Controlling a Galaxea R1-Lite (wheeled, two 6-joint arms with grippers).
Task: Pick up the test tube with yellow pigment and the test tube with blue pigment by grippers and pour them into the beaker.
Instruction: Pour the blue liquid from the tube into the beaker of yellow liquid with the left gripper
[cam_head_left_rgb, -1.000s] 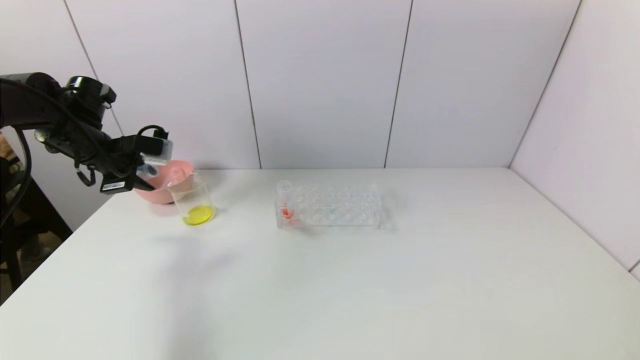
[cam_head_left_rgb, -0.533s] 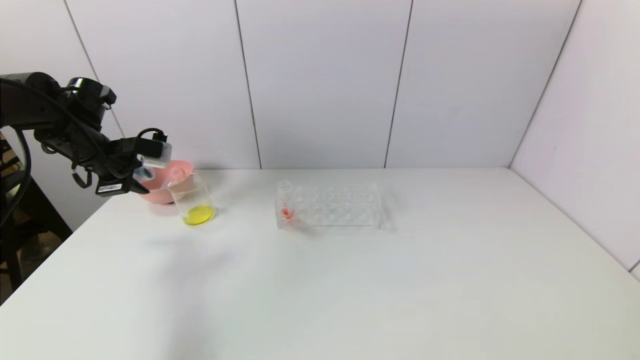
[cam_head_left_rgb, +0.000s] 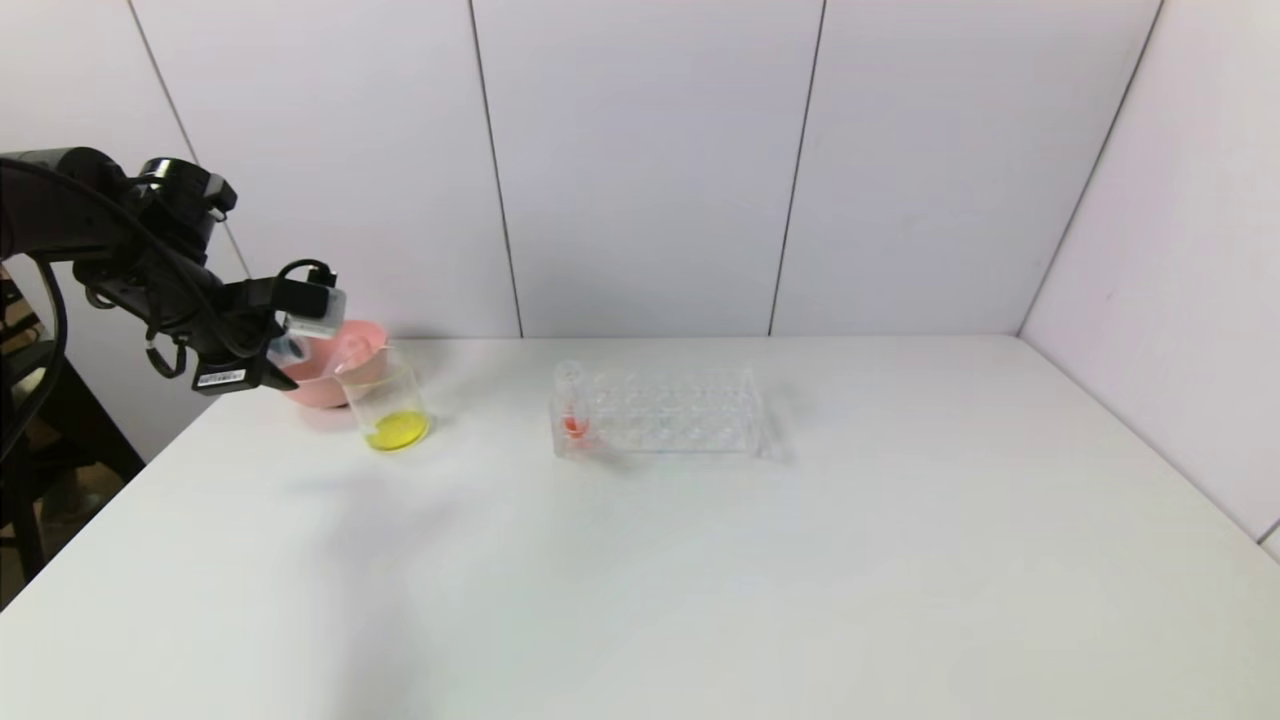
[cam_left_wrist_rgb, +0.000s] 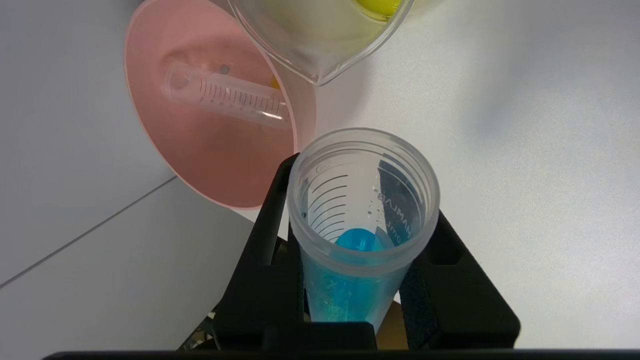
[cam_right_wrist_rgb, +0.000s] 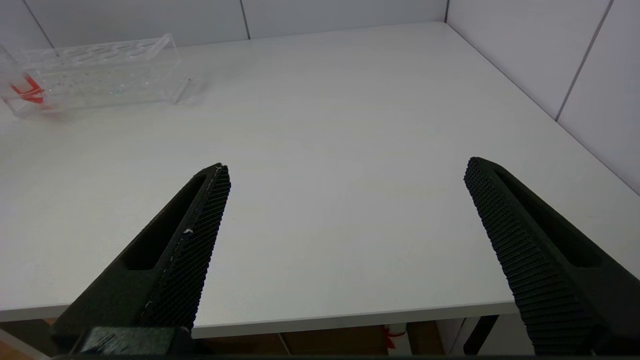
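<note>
1. The left gripper (cam_left_wrist_rgb: 357, 280) is clamped on the test tube with blue pigment (cam_left_wrist_rgb: 357, 250), held above the table (cam_head_left_rgb: 640, 560) just beside the beaker (cam_head_left_rgb: 388, 405); the tube's open mouth points toward the beaker lip.
2. The blue pigment sits in the tube's bottom, down between the fingers (cam_left_wrist_rgb: 270, 240), none poured yet.
3. The beaker stands just ahead of the gripper, with yellow liquid (cam_head_left_rgb: 397, 431) at its bottom and no blue visible in it.
4. The pink bowl (cam_left_wrist_rgb: 210, 165) sits right by the gripper, touching or nearly touching the beaker; a clear graduated tube (cam_left_wrist_rgb: 227, 92) lies inside, looks emptied, likely the yellow one.
5. Progress judged: yellow pour done, blue tube picked up and brought over; left is tipping the blue into the beaker.
6. The tube rack (cam_head_left_rgb: 660, 410) is well off to the gripper's far side, holding only the red-tipped tube (cam_head_left_rgb: 573, 410).
7. The right gripper (cam_right_wrist_rgb: 345, 250) is parked wide open and empty near the table's near edge, out of the head view.
8. Versus the earlier frames: the left gripper has drawn back slightly from the beaker and come down a touch; the beaker, bowl and rack are unchanged.
</note>
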